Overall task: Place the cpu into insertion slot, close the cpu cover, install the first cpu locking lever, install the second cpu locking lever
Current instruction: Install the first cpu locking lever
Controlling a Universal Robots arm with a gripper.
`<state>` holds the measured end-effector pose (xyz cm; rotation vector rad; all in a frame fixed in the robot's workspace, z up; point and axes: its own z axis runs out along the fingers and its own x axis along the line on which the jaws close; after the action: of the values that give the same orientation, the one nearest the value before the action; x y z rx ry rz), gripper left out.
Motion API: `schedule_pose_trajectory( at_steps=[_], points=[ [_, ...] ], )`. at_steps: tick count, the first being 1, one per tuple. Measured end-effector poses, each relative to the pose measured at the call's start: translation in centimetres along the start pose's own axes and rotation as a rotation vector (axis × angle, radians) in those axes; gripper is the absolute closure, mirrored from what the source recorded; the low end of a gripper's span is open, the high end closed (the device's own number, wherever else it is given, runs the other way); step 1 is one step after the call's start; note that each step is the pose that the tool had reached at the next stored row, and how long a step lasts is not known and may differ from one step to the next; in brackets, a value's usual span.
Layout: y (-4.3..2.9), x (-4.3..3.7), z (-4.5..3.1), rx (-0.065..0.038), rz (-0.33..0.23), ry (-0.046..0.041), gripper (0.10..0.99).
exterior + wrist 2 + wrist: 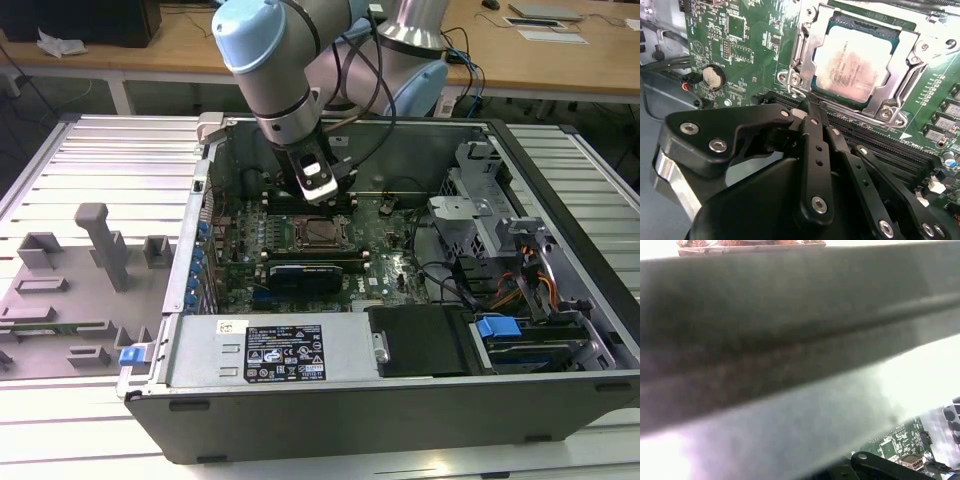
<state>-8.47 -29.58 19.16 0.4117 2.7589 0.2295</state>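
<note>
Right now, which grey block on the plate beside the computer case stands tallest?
The capped grey post on the exterior view's left of the case; the other blocks around it sit much lower.

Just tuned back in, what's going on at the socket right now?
The arm's gripper hangs inside the open computer case, jaws together, tip close beside the cpu cover. The cover lies flat around the cpu, which sits in its slot. Whether it is locked down I cannot tell.
</note>
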Motion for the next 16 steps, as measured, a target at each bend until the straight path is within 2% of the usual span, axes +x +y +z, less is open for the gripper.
schedule_pose_trajectory(
  at_steps=[13,16],
  points=[
    [-0.34,-0.1,-0.02,0.0,0.0,0.0,0.98],
    [-0.3,-0.18,-0.26,0.001,0.0,-0.0001,0.98]
  ],
)
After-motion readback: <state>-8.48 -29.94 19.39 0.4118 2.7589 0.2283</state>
